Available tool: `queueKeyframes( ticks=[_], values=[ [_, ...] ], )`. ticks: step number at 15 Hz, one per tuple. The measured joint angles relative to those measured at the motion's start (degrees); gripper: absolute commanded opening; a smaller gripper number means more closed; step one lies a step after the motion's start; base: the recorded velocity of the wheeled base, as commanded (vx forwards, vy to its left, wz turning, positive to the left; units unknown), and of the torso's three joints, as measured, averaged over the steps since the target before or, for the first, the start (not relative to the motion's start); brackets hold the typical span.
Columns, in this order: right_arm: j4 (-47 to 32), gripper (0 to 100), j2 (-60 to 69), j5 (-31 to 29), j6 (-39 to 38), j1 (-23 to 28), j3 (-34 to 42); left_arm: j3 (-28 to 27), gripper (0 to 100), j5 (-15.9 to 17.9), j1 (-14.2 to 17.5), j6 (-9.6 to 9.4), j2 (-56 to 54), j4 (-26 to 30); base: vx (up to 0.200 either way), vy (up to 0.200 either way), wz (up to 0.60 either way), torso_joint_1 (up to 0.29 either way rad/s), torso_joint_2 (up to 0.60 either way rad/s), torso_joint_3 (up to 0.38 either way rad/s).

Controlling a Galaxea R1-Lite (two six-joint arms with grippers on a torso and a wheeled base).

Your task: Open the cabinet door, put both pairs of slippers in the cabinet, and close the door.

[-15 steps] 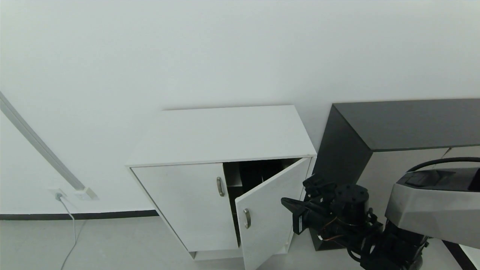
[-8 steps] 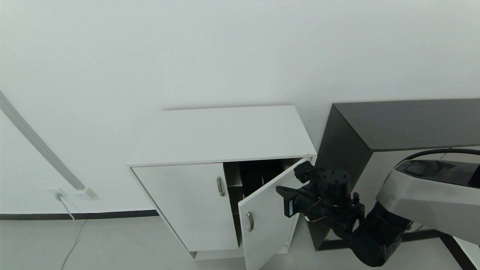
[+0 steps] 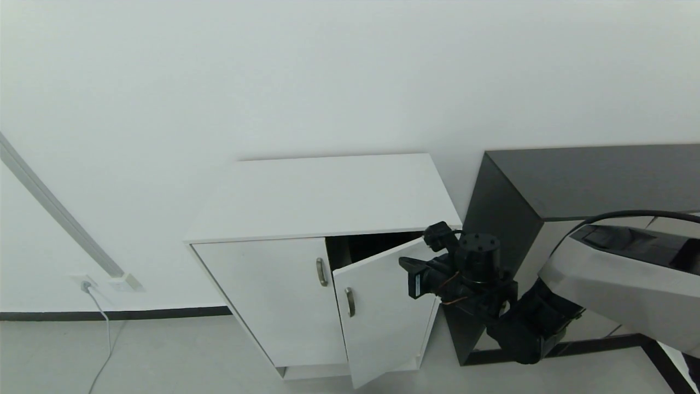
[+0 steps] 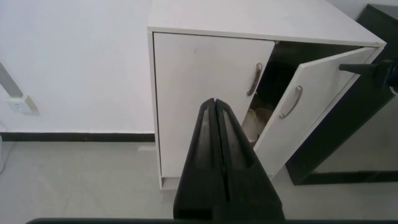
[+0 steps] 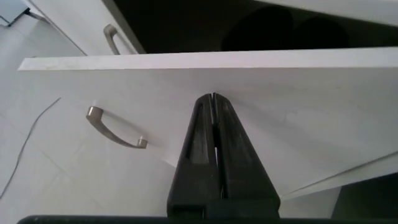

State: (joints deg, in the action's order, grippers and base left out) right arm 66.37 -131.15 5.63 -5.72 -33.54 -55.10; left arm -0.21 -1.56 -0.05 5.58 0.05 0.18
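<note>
A white two-door cabinet (image 3: 322,197) stands against the wall. Its left door (image 3: 273,295) is closed; its right door (image 3: 383,312) stands partly ajar, handle (image 3: 348,302) toward me. My right gripper (image 3: 404,264) is shut, fingertips pressed against the outer face of the right door (image 5: 280,124) near its top edge. Dark rounded shapes (image 5: 261,31) lie inside the cabinet; I cannot tell whether they are slippers. My left gripper (image 4: 214,102) is shut on nothing, held back from the cabinet (image 4: 205,93) in front of the closed door.
A black desk (image 3: 590,175) stands close on the cabinet's right side. A wall socket with a cable (image 3: 87,285) and a slanted grey conduit (image 3: 54,213) are on the wall to the left. Grey floor (image 3: 164,355) lies open before the cabinet.
My right arm has pushed forward and left against the right door. The door has swung toward shut, and the dark gap is much narrower.
</note>
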Motion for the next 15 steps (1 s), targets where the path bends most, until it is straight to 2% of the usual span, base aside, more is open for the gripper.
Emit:
queueKeyframes(
  ticks=[5,15],
  values=[
    [-1.37,0,-2.8,-2.68,0.13,0.66,-4.73,0.02,0,0.01,-0.02,0.02,0.0,0.0,0.0,0.0,0.0,0.0,0.0,0.0],
    [-7.13,0,-5.62,-2.79,0.46,1.99,-12.26,0.02,0,0.0,-0.02,0.02,0.0,0.0,0.0,0.0,0.0,0.0,0.0,0.0]
  ],
)
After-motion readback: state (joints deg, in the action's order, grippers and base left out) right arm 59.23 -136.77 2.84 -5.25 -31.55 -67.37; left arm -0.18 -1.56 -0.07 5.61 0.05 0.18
